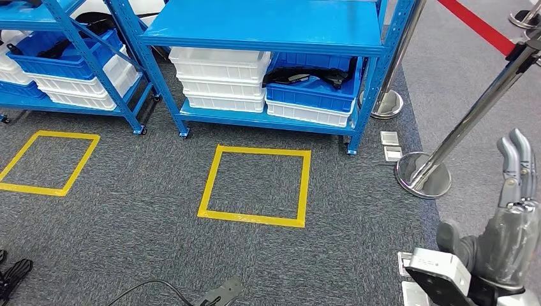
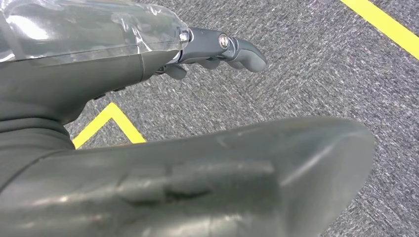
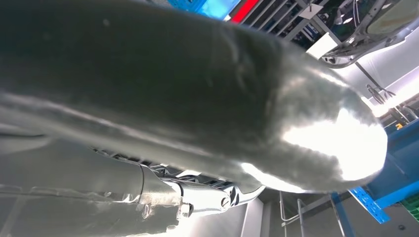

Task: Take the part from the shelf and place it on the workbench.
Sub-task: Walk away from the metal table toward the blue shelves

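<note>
Ahead of us, grey carpet [image 1: 147, 248] runs up to the blue shelf [image 1: 268, 29] across the top of the frame, with a yellow taped square [image 1: 255, 186] in the centre. Black parts [image 1: 300, 75] lie in a blue bin [image 1: 312, 92] on its lower level. Chrome posts [image 1: 446, 146] stand right. Our right hand [image 1: 510, 223], lower right, holds nothing, fingers straight. Our left hand [image 2: 148, 98] hangs over the carpet, fingers loosely apart, holding nothing. We read no writing.

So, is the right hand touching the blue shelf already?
Apart. In the head view the right hand is raised at the lower right, holding nothing, with a wide stretch of grey carpet between it and the shelf.
</note>
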`<state>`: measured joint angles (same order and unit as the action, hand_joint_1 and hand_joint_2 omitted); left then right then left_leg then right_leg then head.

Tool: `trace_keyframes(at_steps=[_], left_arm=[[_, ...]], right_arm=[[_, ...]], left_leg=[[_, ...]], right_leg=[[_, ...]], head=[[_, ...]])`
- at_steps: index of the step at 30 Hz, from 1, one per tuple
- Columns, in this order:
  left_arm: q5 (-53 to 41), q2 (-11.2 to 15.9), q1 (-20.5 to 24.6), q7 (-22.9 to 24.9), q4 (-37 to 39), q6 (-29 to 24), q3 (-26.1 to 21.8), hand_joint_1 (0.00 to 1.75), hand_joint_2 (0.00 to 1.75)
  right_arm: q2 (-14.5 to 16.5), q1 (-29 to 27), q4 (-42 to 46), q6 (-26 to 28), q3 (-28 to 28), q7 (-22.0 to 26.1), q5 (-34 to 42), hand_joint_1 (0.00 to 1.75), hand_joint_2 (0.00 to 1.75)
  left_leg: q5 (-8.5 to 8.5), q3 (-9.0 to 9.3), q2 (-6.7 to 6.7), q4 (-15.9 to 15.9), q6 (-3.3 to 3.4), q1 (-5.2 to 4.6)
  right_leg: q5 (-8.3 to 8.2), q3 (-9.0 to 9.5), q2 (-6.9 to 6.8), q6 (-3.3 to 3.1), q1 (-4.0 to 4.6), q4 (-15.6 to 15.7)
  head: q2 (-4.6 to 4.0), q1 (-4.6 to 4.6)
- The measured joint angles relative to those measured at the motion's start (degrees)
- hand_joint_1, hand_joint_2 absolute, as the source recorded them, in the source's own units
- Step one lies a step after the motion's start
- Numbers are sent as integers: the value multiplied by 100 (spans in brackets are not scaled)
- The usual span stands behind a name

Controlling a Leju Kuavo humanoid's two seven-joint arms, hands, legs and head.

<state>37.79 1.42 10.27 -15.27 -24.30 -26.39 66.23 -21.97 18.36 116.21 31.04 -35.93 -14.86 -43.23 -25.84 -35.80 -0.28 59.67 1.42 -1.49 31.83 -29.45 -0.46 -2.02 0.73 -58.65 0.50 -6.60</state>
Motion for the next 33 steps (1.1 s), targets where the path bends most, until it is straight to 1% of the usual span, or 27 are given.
trace_keyframes(at_steps=[14,17,18,19,20,21,22,23,24,25,26,27,28,29,30,31,32,33], left_arm=[[-6,0,0,-15,0,-10,0,0,0],[-1,0,1,-16,0,-14,-2,0,0],[0,-3,2,-17,-2,-16,-3,0,0],[0,-6,0,-19,-5,-19,-3,0,0],[0,-9,0,-22,-9,-23,-4,0,0],[0,-13,2,-25,-13,-27,-4,0,0],[1,-14,4,-27,-15,-31,-4,0,0],[3,-14,6,-27,-15,-28,-4,0,0],[5,-15,3,-27,-15,-20,-4,0,0],[7,-15,-3,-27,-15,-11,-4,0,0],[8,-15,-11,-27,-15,-2,-4,0,0],[8,-17,-16,-27,-15,2,-4,0,0],[7,-19,-18,-27,-15,5,-4,0,0],[5,-16,-14,-27,-15,9,-5,0,0],[3,-14,-7,-27,-15,14,-5,0,0],[2,-10,-2,-27,-15,17,-5,0,0],[-1,-6,0,-27,-15,19,-4,0,0],[-4,-7,-2,-27,-15,18,-3,0,0]], right_arm=[[0,0,0,0,0,0,2,0,0],[1,1,0,-1,0,1,5,0,0],[1,4,3,-2,1,2,6,0,0],[1,1,8,-2,5,2,8,0,0],[1,6,13,-2,10,3,8,0,0],[1,16,18,-2,16,5,9,0,0],[1,20,20,-2,21,6,11,0,0],[0,24,20,-2,22,7,13,0,0],[0,18,20,-4,22,7,16,0,0],[0,7,20,-6,22,7,19,0,0],[0,0,20,-8,22,7,20,0,0],[0,-1,20,-10,22,7,20,0,0],[0,-1,20,-11,22,7,20,0,0],[0,-4,17,-11,22,6,20,0,0],[0,-7,17,-13,24,6,20,0,0],[0,-16,17,-14,27,5,21,0,0],[0,-26,17,-16,31,4,21,0,0],[0,-32,20,-18,34,5,19,0,0]], left_leg=[[0,0,0,0,0,8],[-32,-4,-5,11,47,-21],[-40,22,-6,-30,69,-15],[-26,86,-4,-119,75,14],[-5,168,0,-222,81,51],[19,258,3,-323,83,95],[33,327,5,-386,79,129],[25,364,5,-406,74,155],[5,383,3,-404,54,181],[-28,397,-1,-388,23,210],[-69,415,-5,-363,-17,243],[-119,440,-12,-326,-63,283],[-185,467,-17,-271,-121,325],[-253,483,-26,-213,-187,349],[-314,482,-37,-147,-248,364],[-358,476,-45,-103,-298,365],[-375,472,-53,-88,-332,358],[-379,477,-57,-84,-349,362]], right_leg=[[0,1,0,0,8,0],[0,10,-7,22,-9,36],[2,37,-11,38,3,74],[14,78,-7,48,15,87],[46,97,3,62,26,48],[123,53,18,89,27,-104],[238,-82,34,124,-1,-384],[373,-302,43,175,-36,-743],[471,-550,47,232,-82,-1097],[474,-746,45,288,-131,-1317],[361,-849,43,343,-179,-1340],[135,-835,41,400,-225,-1144],[-131,-729,37,464,-271,-787],[-308,-617,52,526,-292,-481],[-402,-531,75,533,-301,-254],[-401,-493,99,505,-295,-155],[-346,-498,124,446,-277,-176],[-327,-501,133,366,-271,-176]], head=[[0,0],[0,-1],[0,-5],[0,-14],[0,-12],[0,-6],[0,6],[0,25],[0,32],[0,34],[0,35],[0,34],[0,37],[0,54],[0,82],[0,84],[0,84],[0,66]])
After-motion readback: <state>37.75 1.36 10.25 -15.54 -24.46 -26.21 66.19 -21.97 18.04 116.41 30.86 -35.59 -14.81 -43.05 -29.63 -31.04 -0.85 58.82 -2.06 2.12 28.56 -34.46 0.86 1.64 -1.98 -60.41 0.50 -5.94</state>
